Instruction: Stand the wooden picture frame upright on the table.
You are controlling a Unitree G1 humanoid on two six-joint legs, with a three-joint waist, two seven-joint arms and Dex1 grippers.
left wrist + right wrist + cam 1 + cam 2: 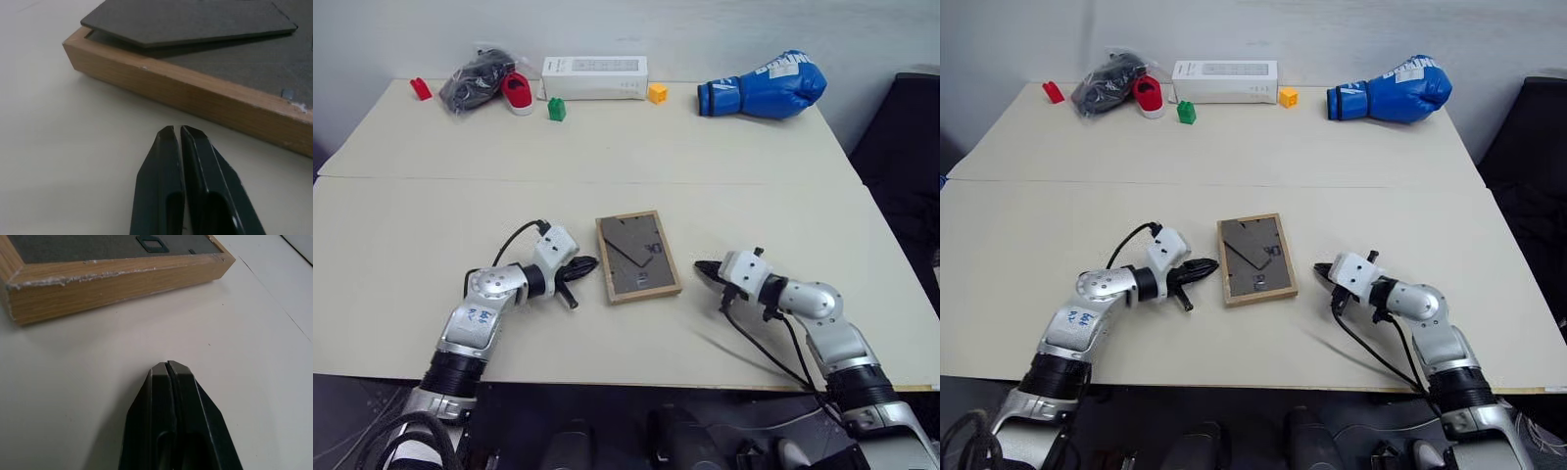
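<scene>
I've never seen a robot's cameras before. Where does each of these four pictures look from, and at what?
Left eye: on the head, looking down over the table, the frame lying back up; both arms show.
Right eye: beside it, same scene.
Left wrist: on the left arm, along its shut left tool, toward one edge of the frame.
Right wrist: on the right arm, along its shut right tool, toward the frame's opposite edge.
Shared: all four see the frame.

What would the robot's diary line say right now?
frame: flat, back up | left end effector: shut, beside frame | right end effector: shut, beside frame | stood up: no
</scene>
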